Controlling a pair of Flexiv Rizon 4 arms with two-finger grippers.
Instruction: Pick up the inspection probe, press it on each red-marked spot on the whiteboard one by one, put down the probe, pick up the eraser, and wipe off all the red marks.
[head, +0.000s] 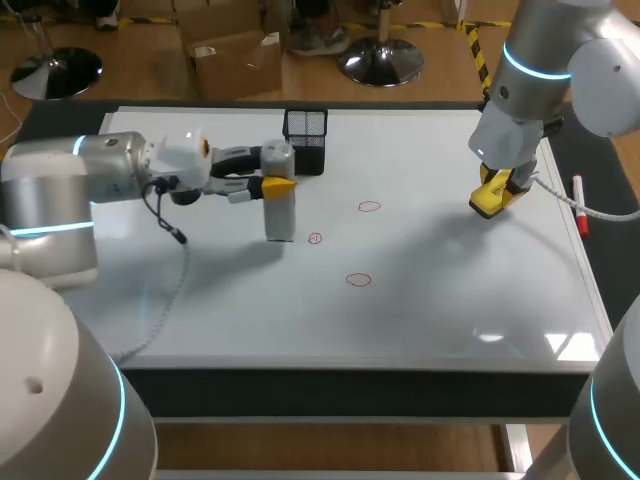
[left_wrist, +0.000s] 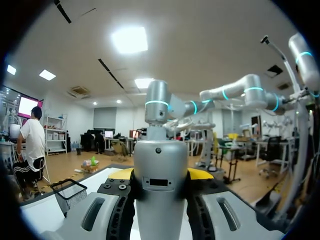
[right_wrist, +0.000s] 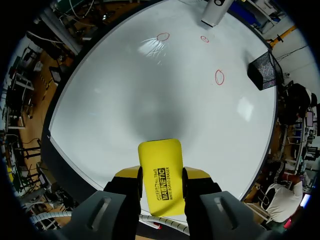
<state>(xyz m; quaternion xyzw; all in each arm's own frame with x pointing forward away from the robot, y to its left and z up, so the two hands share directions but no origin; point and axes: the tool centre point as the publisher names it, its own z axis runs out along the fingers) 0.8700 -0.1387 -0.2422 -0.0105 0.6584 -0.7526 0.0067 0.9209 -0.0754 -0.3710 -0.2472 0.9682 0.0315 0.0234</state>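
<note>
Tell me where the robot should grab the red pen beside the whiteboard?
Around the middle of the red pen, coming straight down from above. It lies flat and thin beside the whiteboard, so the jaws should close across its narrow width.

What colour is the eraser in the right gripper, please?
The eraser is yellow with black print, clearest in right wrist view.

Black mesh basket (head: 305, 137) stands upright near the far side of the table (head: 350, 385), left of middle, open top up. Red-and-white marker pen (head: 580, 205) lies flat on the dark strip along the table's right edge.
</note>
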